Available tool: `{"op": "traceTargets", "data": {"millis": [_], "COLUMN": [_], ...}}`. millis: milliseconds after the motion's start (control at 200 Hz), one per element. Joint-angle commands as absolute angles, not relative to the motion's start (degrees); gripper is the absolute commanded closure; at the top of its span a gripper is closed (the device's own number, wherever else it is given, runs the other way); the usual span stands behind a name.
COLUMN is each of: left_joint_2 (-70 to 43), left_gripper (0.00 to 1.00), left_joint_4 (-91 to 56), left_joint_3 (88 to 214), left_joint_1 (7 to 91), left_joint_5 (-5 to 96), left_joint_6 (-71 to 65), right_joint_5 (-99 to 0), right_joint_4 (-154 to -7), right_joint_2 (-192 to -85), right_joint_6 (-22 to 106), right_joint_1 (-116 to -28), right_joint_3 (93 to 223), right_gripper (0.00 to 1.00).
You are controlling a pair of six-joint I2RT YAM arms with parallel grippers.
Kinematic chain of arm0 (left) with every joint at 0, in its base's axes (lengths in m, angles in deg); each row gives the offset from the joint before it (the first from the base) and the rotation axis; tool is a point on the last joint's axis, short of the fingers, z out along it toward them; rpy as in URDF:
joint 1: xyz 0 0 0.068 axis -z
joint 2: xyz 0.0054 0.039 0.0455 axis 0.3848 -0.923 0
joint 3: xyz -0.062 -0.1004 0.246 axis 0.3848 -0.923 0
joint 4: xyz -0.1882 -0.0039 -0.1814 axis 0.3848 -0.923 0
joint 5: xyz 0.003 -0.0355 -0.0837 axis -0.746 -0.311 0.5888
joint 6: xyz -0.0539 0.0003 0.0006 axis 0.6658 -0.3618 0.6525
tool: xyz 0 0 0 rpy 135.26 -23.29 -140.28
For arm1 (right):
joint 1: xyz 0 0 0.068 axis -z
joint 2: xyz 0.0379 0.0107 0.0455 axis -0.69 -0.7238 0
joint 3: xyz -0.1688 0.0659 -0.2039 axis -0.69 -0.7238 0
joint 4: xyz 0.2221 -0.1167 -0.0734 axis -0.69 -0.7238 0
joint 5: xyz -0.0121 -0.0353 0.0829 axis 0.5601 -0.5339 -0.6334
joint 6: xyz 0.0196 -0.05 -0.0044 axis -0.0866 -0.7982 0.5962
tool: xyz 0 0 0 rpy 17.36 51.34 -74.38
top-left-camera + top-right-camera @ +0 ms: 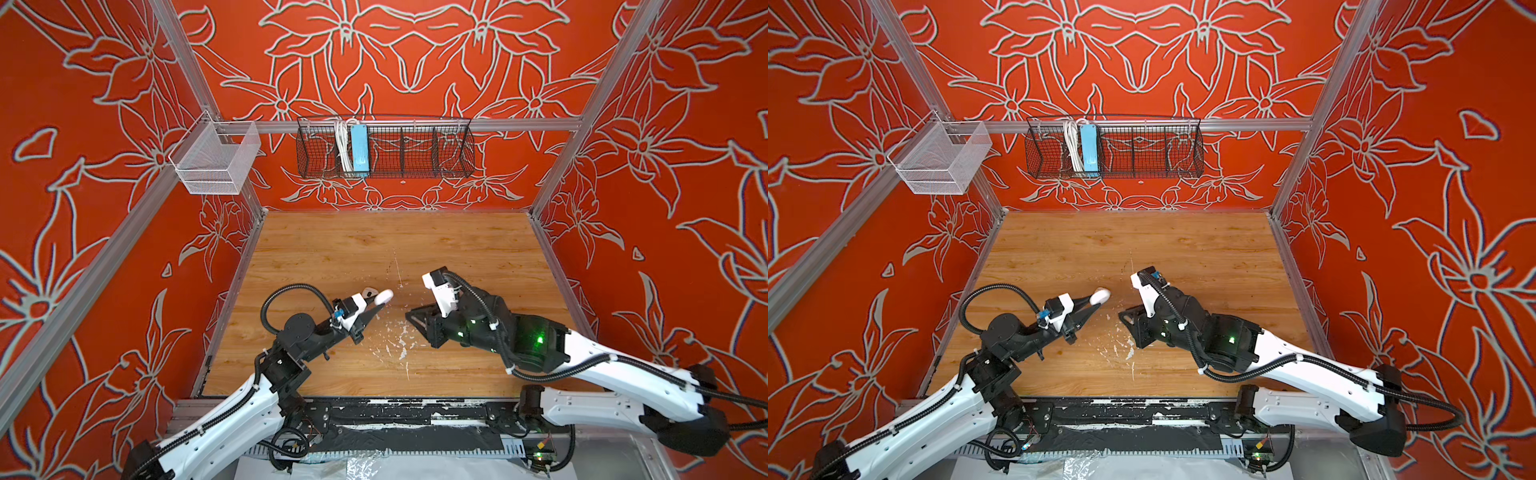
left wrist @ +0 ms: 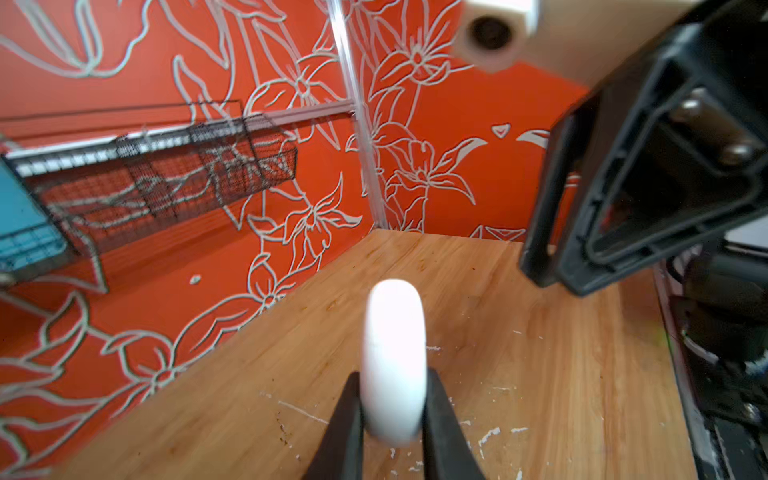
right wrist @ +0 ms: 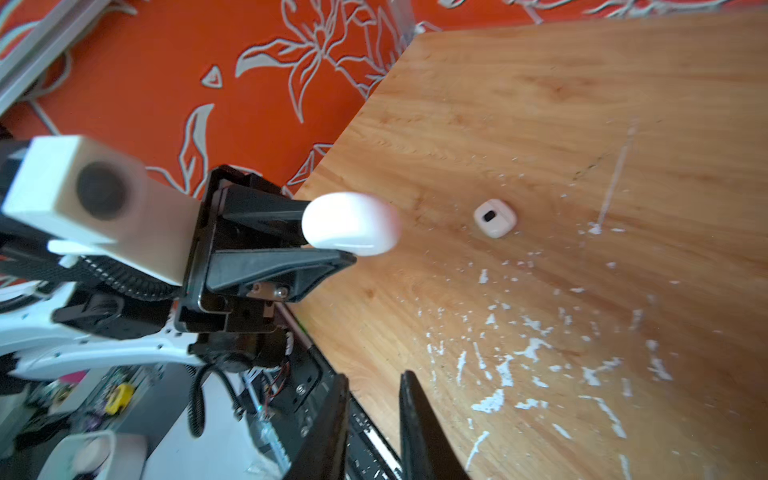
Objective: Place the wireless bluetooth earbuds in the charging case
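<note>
Well, the left pincer (image 2: 392,376) has its jaws closed on the charging case (image 2: 392,328), a smooth white disc. It is pinched by its flat faces so that the rounded rim stands up and points forward. Held that way, and lifted off the desk (image 1: 374,245) by the look of it, the case seems to be offered across the middle rather than left lying where it could skid. I see no gap at its seam, so I take it for closed, and the lid would want opening before anything goes in. One earbud (image 3: 495,218), a tiny glossy white piece with a dark spot, lies on the desk near the case, out in front of the right pincer (image 3: 374,374). It is apart from the case and touching nothing, and I cannot find a second one. The right pincer faces the case across a patch of white paint flecks (image 1: 395,338), close but not touching. Its jaws stand a narrow slot apart with nothing between them, which would suit picking up so small a thing. Beyond the case the desk is bare right to its far edge, and the side edges lie well away from it. So both pincers have room, and the one tight spot is the gap between the case and the right pincer.
</note>
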State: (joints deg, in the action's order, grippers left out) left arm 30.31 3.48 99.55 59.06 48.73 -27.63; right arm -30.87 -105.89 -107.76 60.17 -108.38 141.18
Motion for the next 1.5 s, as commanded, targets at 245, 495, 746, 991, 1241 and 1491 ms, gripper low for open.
{"op": "traceTargets", "data": {"millis": [245, 495, 746, 991, 1241, 1491], "left_joint_2": [10.1, -11.5, -24.2, -31.2, -28.0, -4.1], "left_gripper": [1.0, 1.0, 1.0, 1.0, 0.24, 0.03], "left_joint_4": [4.0, 5.8, 7.4, 5.4, -5.6, -24.1], "left_joint_3": [101.5, 110.2, 115.0, 116.9, 117.9, 120.1], "left_joint_1": [60.7, 68.6, 71.0, 71.0, 70.2, 60.3], "left_joint_5": [33.8, 29.4, 24.7, 24.6, 20.7, 18.9], "left_joint_6": [23.9, 32.7, 34.2, 36.4, 33.7, 19.2], "right_joint_5": [-0.9, 7.8, 8.0, -1.4, -9.9, -27.0], "right_joint_4": [-113.4, -103.7, -83.8, -67.1, -49.7, -38.8], "right_joint_2": [-109.5, -116.9, -115.4, -116.1, -124.5, -130.6], "right_joint_6": [61.3, 47.1, 31.9, 23.0, 21.9, 24.9], "right_joint_1": [-98.4, -89.0, -75.8, -62.2, -56.2, -47.9], "right_joint_3": [143.3, 139.4, 125.3, 109.7, 103.8, 101.3], "right_gripper": [0.36, 0.3, 0.16, 0.01, 0.01, 0.02]}}
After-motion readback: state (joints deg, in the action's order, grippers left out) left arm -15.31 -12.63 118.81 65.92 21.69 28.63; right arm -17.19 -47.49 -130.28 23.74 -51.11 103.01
